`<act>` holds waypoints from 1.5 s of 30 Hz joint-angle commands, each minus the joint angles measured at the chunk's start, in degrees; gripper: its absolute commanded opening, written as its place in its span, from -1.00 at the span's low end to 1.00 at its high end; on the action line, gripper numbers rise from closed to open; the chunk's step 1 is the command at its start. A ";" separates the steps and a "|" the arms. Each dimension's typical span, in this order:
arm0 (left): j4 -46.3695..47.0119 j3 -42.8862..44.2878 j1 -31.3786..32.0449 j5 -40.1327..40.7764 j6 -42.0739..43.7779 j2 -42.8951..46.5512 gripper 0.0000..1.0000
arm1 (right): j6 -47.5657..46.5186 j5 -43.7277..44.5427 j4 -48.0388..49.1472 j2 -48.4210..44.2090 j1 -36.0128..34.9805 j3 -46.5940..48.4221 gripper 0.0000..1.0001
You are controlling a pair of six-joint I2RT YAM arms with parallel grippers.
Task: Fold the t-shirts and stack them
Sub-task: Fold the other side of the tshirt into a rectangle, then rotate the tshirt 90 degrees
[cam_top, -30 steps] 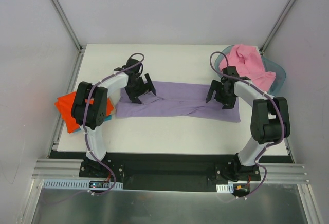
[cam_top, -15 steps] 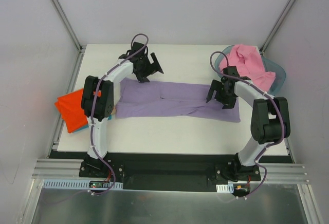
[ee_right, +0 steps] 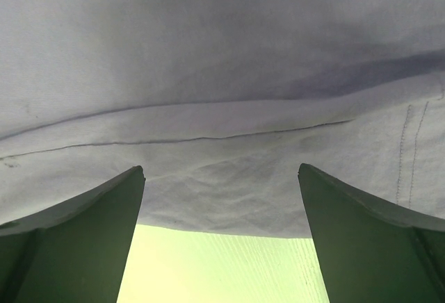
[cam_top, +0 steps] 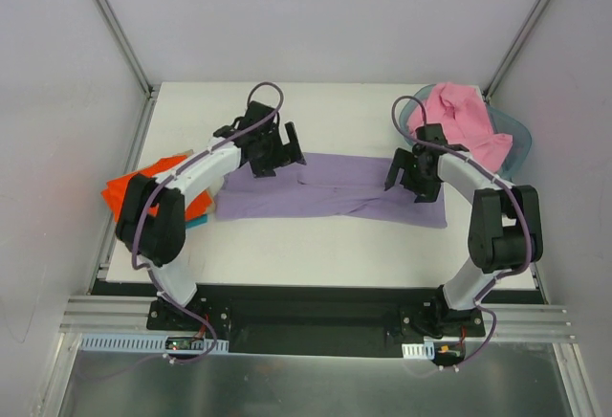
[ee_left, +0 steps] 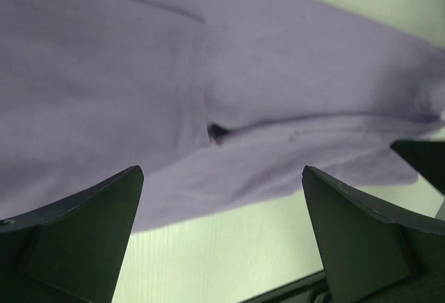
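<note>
Lab robot test cell: white table (cam_top: 335, 245), plain enclosure walls (cam_top: 316, 15), alu. extrusion rail (cam_top: 100, 321), bolted-down arm bases (cam_top: 177, 314).

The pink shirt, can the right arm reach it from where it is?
Probably yes. The pink shirt lies heaped in the basket, just beyond the open right gripper, with nothing between them and its jaws empty.

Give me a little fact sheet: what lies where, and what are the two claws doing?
Lavender t-shirt: flat across the table, a long strip
Pink t-shirt: heaped in the basket, far right
Orange-red t-shirt: left edge, teal t-shirt peeking from under it
Left gripper: open, empty, above lavender's far-left edge
Right gripper: open, empty, above its right end
</note>
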State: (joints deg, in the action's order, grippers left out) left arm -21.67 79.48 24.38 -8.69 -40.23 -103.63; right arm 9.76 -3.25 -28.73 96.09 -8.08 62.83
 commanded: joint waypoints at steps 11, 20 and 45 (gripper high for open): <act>0.05 -12.78 -1.61 5.52 -3.19 2.13 0.98 | -0.44 -2.64 3.33 -1.70 1.04 -9.64 0.94; -0.04 -6.81 -6.27 4.48 -1.44 -6.05 0.98 | 0.61 -5.19 5.35 -7.14 5.70 -17.38 0.93; -0.57 57.26 -5.49 -9.59 -10.48 -48.67 0.99 | 9.06 -23.37 4.29 -11.29 -48.04 -21.18 0.93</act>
State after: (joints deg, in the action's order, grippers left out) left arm -22.98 130.34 18.70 -18.35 -46.96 -146.76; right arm 16.36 -17.54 -24.38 78.52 -43.75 39.24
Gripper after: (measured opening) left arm 0.993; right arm 0.968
